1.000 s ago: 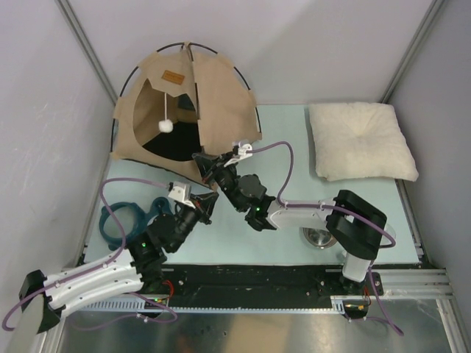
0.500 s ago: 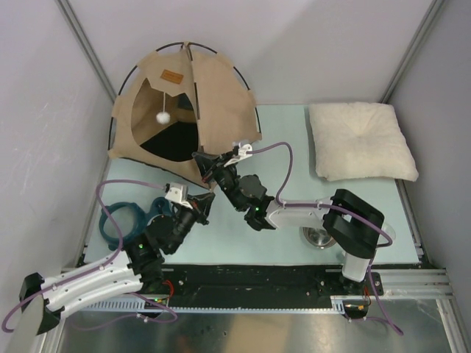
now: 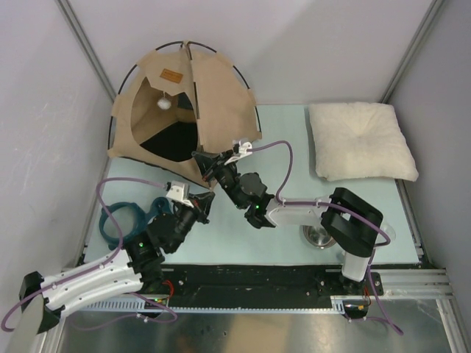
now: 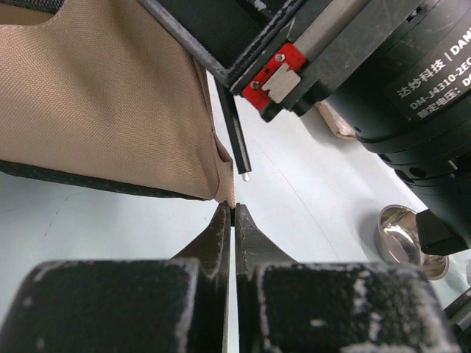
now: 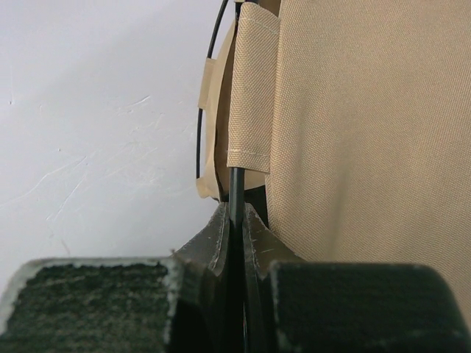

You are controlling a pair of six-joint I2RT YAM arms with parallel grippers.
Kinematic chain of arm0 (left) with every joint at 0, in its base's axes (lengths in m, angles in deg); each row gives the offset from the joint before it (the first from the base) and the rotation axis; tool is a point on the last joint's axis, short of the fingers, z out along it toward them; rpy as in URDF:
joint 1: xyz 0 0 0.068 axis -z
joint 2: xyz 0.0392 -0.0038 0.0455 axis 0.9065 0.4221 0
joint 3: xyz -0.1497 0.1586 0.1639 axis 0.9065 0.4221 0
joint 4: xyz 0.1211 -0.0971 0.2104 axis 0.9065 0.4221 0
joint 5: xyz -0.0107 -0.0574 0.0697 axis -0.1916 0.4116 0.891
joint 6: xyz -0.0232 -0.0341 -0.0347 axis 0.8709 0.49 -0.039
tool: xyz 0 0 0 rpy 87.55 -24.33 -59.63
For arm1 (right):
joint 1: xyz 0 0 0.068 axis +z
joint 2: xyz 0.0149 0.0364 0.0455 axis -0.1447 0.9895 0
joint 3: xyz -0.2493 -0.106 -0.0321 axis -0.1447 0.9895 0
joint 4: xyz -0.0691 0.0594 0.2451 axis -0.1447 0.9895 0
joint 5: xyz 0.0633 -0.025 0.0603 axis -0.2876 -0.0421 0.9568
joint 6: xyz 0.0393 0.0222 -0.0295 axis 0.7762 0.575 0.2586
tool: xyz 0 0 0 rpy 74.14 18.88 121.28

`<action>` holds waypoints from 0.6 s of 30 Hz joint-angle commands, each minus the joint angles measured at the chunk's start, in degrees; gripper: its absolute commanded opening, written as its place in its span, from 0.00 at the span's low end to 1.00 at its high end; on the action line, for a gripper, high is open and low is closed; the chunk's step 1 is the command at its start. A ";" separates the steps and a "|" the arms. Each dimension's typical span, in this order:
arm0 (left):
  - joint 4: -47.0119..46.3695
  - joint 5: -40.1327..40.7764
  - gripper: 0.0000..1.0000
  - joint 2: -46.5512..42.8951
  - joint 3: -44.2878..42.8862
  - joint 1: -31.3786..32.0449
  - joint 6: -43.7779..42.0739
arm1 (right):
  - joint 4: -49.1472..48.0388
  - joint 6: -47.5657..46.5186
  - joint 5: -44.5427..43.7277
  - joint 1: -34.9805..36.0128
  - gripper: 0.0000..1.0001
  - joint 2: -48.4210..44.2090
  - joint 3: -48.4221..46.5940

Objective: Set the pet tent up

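Observation:
The pet tent [image 3: 217, 99] stands at the back left, tan with black lining. Its brown label [image 3: 173, 76] and white pompom [image 3: 163, 104] hang over the opening, and thin black poles arch over the top. My right gripper [image 3: 203, 163] is at the tent's front corner. In the right wrist view it [image 5: 235, 213] is shut on a black pole [image 5: 235, 187] that runs up into a tan fabric sleeve [image 5: 254, 88]. My left gripper [image 3: 203, 205] sits just below. In the left wrist view it [image 4: 234, 211] is shut on the tent's fabric corner [image 4: 225, 190], beside the pole's free end [image 4: 243, 170].
A cream pillow [image 3: 360, 140] lies at the back right. A teal ring-shaped object [image 3: 118, 220] lies by the left arm. A small metal bowl [image 3: 318, 237] sits near the right arm's base and also shows in the left wrist view [image 4: 401, 239]. Grey walls close in on the left, back and right.
The pompom has swung back into the tent's opening, and the tent's front has shifted a little. My left gripper has moved slightly left. The right gripper stays on the pole.

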State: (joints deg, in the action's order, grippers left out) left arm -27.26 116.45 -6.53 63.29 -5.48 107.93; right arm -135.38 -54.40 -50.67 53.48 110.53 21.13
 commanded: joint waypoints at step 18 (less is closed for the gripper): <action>7.06 -7.20 0.00 1.18 -0.92 2.68 1.76 | -2.20 -1.22 -2.98 -4.25 0.00 1.47 -6.37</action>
State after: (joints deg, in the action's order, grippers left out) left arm -25.68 116.49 -5.42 62.01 -5.48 107.95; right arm -135.22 -54.38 -50.59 53.26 111.42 20.36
